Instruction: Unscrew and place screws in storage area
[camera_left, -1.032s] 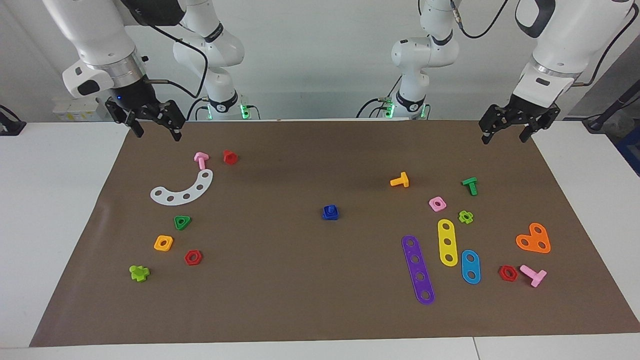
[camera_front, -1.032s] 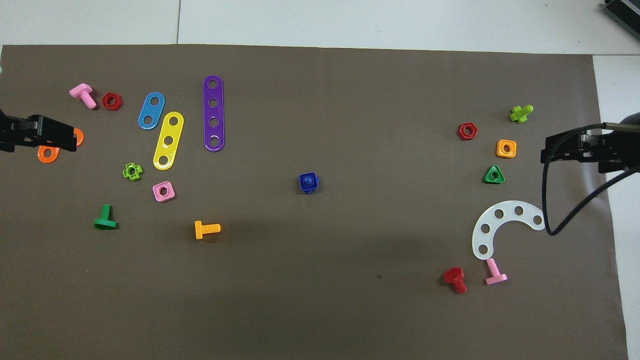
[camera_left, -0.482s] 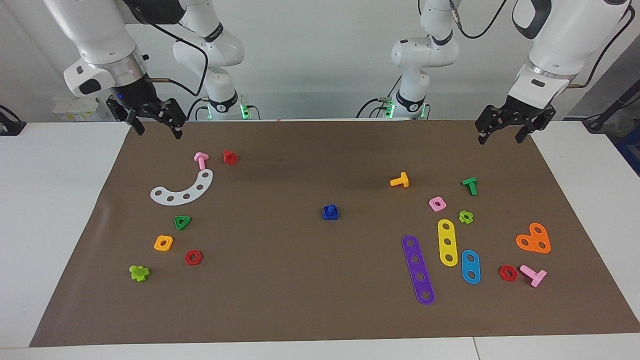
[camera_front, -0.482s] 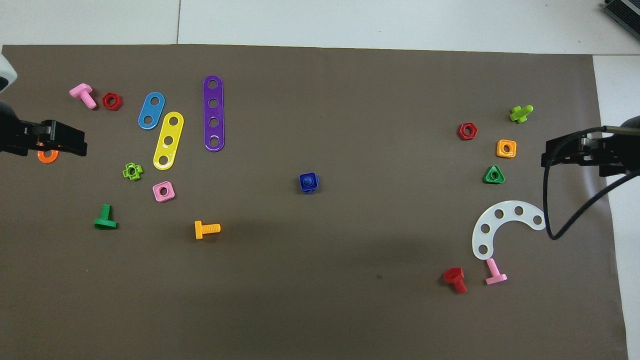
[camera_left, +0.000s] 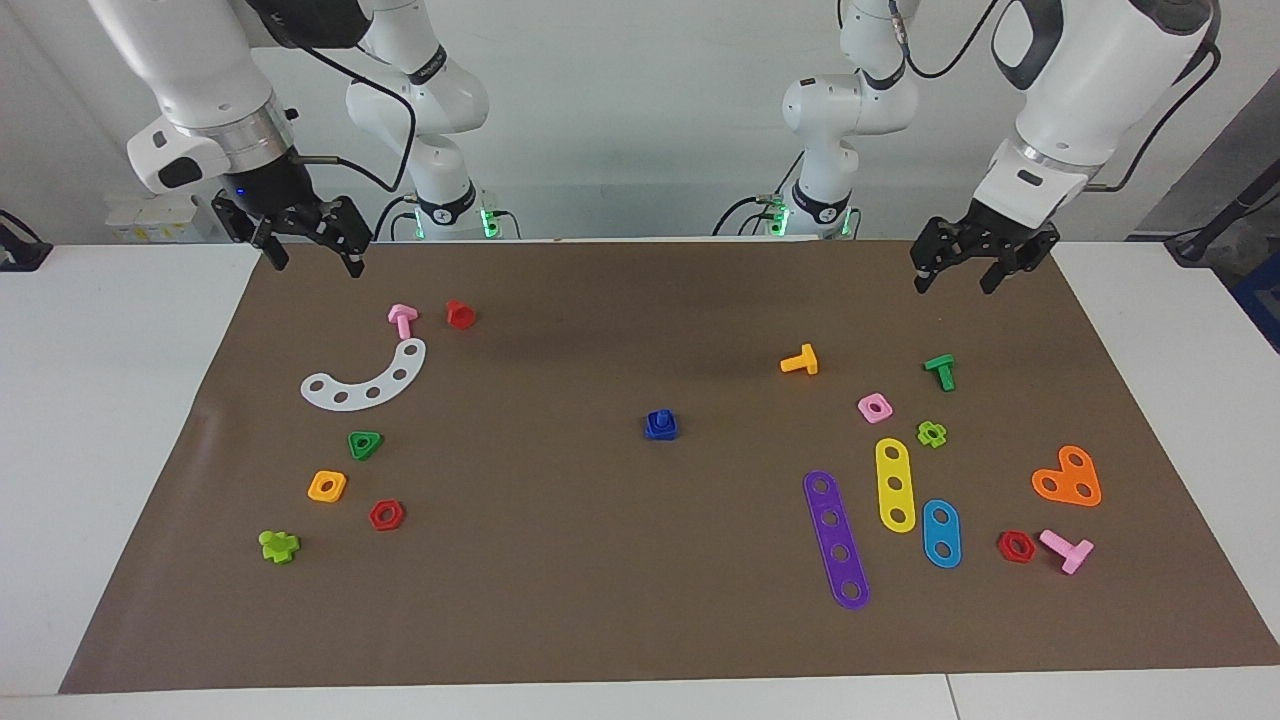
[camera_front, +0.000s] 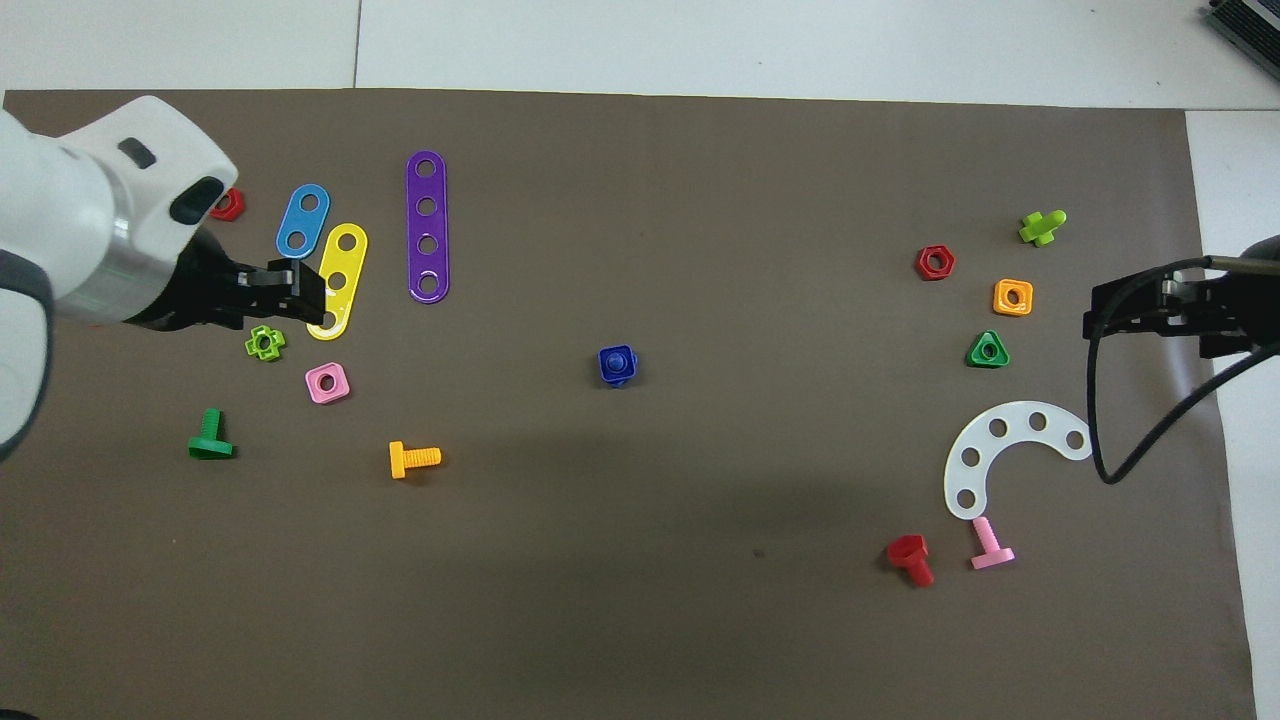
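Blue screw (camera_left: 660, 424) stands upright near the middle of the brown mat (camera_left: 600, 560), seated in a blue square nut; the two are the same colour and the join between them cannot be made out in either view. Left pincer (camera_left: 957, 271) hangs in the air over the mat's edge nearest the robots at the left arm's end, fingers spread apart, gripping nothing; the screw lies well apart from it, toward the mat's centre. Right pincer (camera_left: 312, 250) hangs over the mat's near corner at the right arm's end, fingers likewise apart and empty, also well apart from the screw. Storage area (camera_left: 300, 440): bare mat at the right arm's end, marked by the white curved strip (camera_left: 366, 379), with a green triangular nut (camera_left: 364, 444), orange square nut (camera_left: 327, 486) and red hex nut (camera_left: 386, 515) farther from the robots than the strip. No blue piece lies there. A pink bolt (camera_left: 402, 319) touches or nearly touches the strip's end nearest the robots; a red bolt (camera_left: 460, 314) lies beside it. In the overhead view the left arm's white wrist covers the orange heart, the pink bolt and part of a red nut at that end, and its pincer overlaps the yellow strip (camera_front: 340, 270). In that view the right pincer (camera_front: 1100, 320) shows only partly, cut by the frame edge and crossed by a black cable.
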